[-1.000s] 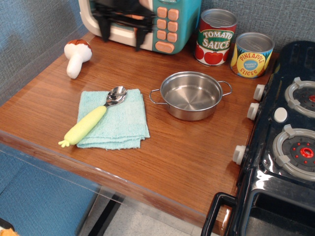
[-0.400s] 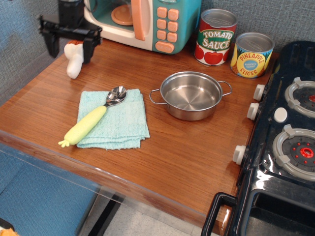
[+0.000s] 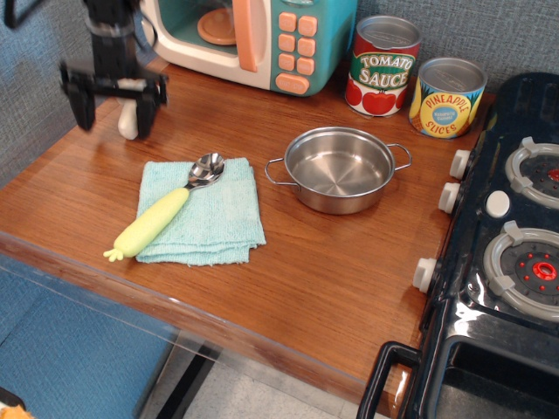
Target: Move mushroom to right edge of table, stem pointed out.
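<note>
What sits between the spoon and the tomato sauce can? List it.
The steel pot sits between the spoon, on its teal cloth, and the tomato sauce can. The rest is bare table. The single camera view shows this.

Brown wood-grain table (image 3: pixel 349 288). Light teal knitted cloth (image 3: pixel 218 218) under yellow-handled silver spoon (image 3: pixel 162 218). Shiny silver metal pot (image 3: pixel 339 168). Red tomato sauce can (image 3: pixel 382 65), yellow-blue pineapple can (image 3: pixel 447 97). Teal-cream toy microwave (image 3: pixel 262 39), peach buttons. Black stove (image 3: pixel 498 262).

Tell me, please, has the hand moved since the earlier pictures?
Yes. The hand has travelled left from in front of the microwave and come down; it now stands open over the mushroom, near the table's back-left corner.
</note>
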### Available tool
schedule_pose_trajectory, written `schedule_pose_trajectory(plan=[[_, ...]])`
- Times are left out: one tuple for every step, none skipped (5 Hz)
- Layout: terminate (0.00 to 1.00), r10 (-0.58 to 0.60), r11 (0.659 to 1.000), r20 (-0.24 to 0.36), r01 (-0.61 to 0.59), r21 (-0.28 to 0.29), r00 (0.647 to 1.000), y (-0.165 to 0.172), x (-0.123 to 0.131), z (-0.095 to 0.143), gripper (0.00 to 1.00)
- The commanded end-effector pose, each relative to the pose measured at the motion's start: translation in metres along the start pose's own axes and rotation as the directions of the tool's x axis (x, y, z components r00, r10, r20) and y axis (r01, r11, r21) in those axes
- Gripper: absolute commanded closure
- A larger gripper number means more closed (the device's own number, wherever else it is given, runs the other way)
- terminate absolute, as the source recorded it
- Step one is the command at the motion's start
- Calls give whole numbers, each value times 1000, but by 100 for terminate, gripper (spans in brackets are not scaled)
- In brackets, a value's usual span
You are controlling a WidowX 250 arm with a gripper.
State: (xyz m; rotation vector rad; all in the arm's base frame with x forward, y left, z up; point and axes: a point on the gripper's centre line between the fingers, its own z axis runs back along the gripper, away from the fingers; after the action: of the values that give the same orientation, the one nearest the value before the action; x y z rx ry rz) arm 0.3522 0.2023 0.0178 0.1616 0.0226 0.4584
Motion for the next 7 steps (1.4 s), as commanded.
schedule_pose_trajectory(plan=[[0, 12, 1000, 60, -12, 4, 998, 5, 4, 16, 0], [0, -1, 1000, 124, 2, -7, 992, 2, 2, 34, 100], [0, -51, 998, 199, 56, -16, 979, -12, -6, 66, 100], [0, -128, 989, 271, 144, -41, 954, -47, -33, 107, 100], [0, -231, 964, 281, 258, -61, 931, -75, -79, 118, 100], [0, -355, 925, 255, 378, -46, 900, -104, -128, 105, 100], [0, -463, 878, 257, 479, 3, 848, -141, -160, 91, 100]])
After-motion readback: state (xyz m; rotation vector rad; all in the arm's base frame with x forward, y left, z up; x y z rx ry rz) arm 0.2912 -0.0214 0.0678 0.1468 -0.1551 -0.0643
